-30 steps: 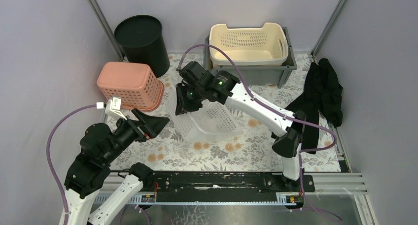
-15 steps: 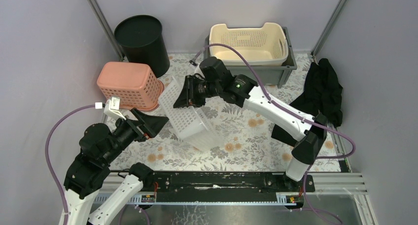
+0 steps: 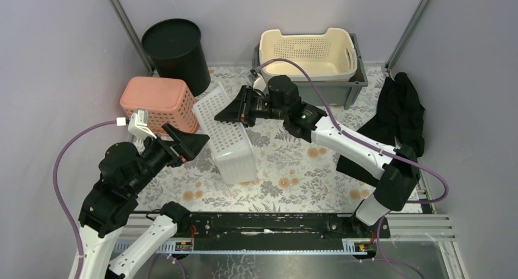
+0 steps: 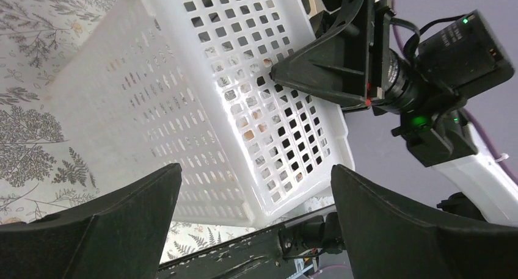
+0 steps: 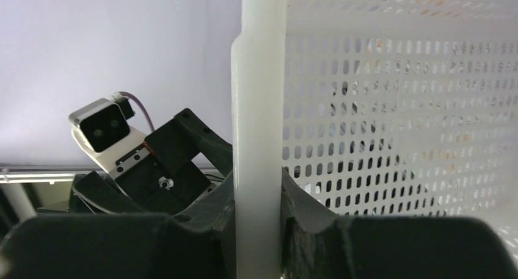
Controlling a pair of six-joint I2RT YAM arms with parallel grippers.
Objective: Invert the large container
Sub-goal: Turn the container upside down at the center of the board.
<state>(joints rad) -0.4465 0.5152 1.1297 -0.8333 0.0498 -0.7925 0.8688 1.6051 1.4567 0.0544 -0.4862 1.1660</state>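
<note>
White basket (image 3: 225, 135): tipped steeply onto one side, its lower edge on the table (image 3: 293, 181) and its opposite rim up in the air.
Where: left of the table's middle, between the two claws.
Right claw (image 3: 221, 115): clenched on the basket's raised rim; its wrist view shows one finger on each side of the white rim strip.
Left claw (image 3: 190, 144): released, jaws spread wide at the basket's near-left side, gripping nothing; its wrist view shows the perforated wall ahead of the fingers (image 4: 110, 224).
Pink basket (image 3: 159, 105): upside down at the table's left edge, just beside the white basket's far corner; contact cannot be told from above.
Black bin (image 3: 177, 53): back left corner.
Cream basket (image 3: 308, 50): sitting in a grey crate (image 3: 357, 86) at the back.
Black cloth (image 3: 400, 117): bunched on the right side.
</note>
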